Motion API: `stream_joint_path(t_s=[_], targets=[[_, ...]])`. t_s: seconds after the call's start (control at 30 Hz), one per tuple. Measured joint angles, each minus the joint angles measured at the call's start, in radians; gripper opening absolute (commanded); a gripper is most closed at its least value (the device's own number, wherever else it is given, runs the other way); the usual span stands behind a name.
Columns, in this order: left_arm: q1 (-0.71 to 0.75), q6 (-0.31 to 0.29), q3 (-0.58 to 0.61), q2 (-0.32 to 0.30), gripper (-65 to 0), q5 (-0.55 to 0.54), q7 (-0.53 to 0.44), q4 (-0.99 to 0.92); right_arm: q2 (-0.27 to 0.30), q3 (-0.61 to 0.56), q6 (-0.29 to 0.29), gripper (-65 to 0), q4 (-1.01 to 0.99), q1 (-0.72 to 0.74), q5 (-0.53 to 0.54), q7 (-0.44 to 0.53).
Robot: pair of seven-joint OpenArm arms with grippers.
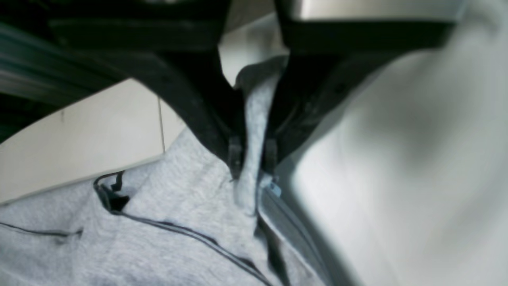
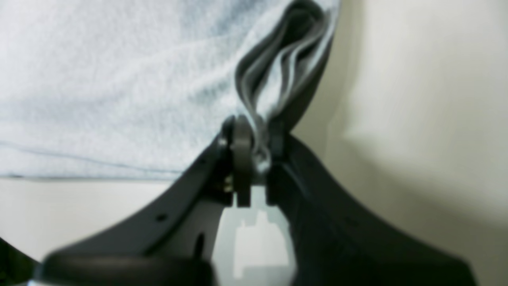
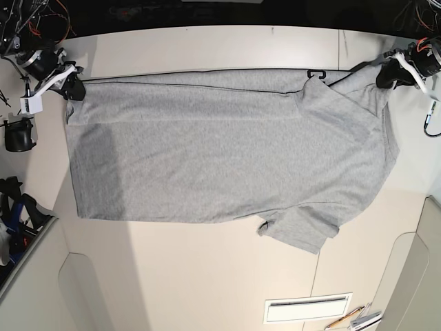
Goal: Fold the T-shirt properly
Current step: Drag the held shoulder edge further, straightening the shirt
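The heather-grey T-shirt [image 3: 227, 145] is held up off the table by its far side, plain side up, with one sleeve [image 3: 303, 231] pointing toward the near edge. My left gripper [image 3: 383, 77] sits at the shirt's far right corner, shut on a fold of grey fabric [image 1: 254, 119] near a dark-edged seam [image 1: 186, 232]. At the far left corner my right gripper [image 3: 74, 90] is shut on a bunched edge of the T-shirt [image 2: 278, 67], and the cloth [image 2: 99, 79] stretches away from it. Both corners look lifted and pulled taut along the far edge.
The cream tabletop [image 3: 207, 276] has seams and rounded cut-outs near the front. A white slotted panel [image 3: 306, 309] and some pencils [image 3: 355, 318] lie at the front right. Cables and black gear [image 3: 17, 134] crowd the left edge.
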Motion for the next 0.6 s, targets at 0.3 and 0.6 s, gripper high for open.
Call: stream_joint_path(t_s=[0.3, 0.6], targets=[[0.096, 0.000, 0.000, -0.002, -65.0, -0.018, 0.031, 0.067, 0.023, 0.014, 0.000, -65.0, 0.028, -0.084, 0.004, 0.000], [0.156, 0.000, 0.000, -0.003, -65.0, -0.020, 0.040, 0.106, 0.067, 0.019, 0.000, -65.0, 0.029, -0.127, 0.050, -0.034]])
